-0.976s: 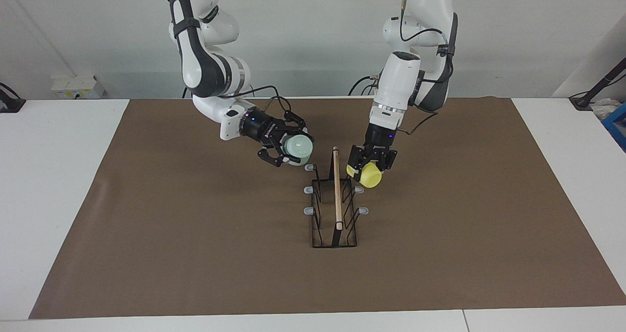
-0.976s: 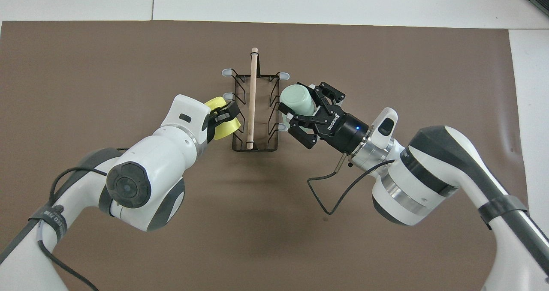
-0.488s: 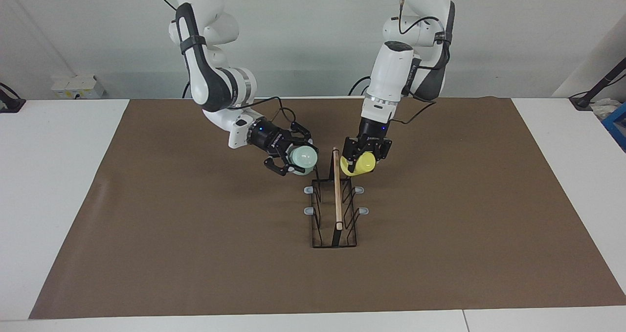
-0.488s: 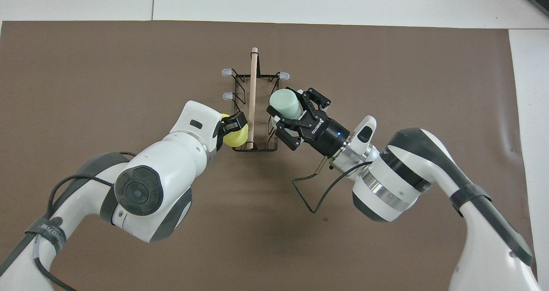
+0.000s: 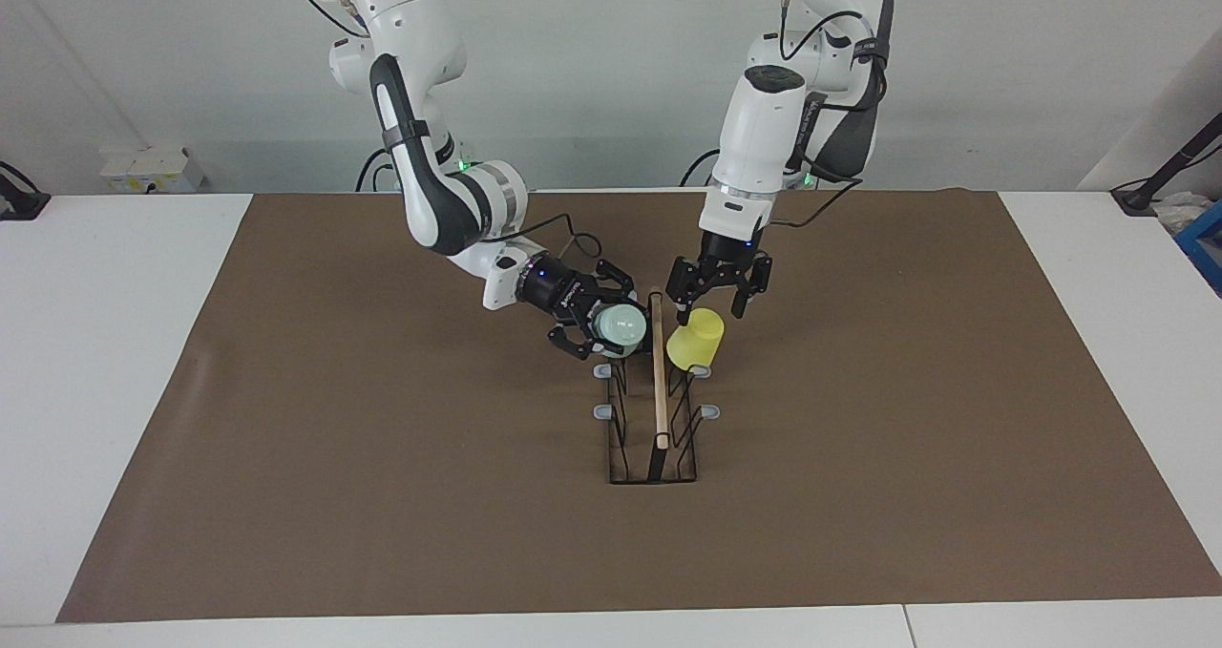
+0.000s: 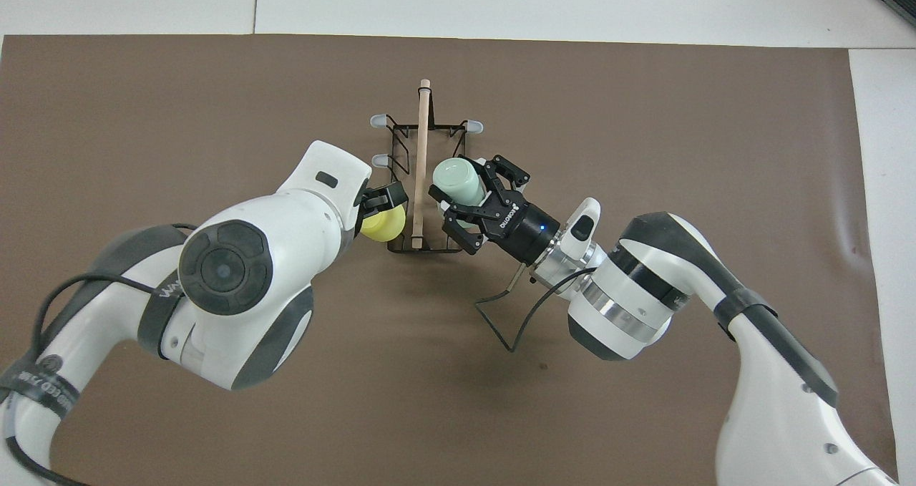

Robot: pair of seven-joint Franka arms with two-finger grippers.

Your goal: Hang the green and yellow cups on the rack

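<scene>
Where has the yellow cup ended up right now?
In the facing view the yellow cup sits tilted on the rack, on the left arm's side at the end nearest the robots, with the open left gripper just above it.

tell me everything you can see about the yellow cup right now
The yellow cup is a small, plain, handleless tapered cup of what looks like bright yellow plastic. It sits tilted on the rack, on the left arm's side of the wooden rod, at the prongs nearest the robots. The prong under it is hidden, so how firmly it hangs cannot be told. The left gripper is just above it with jaws open, no longer gripping it. Nothing else visibly touches it.
</scene>
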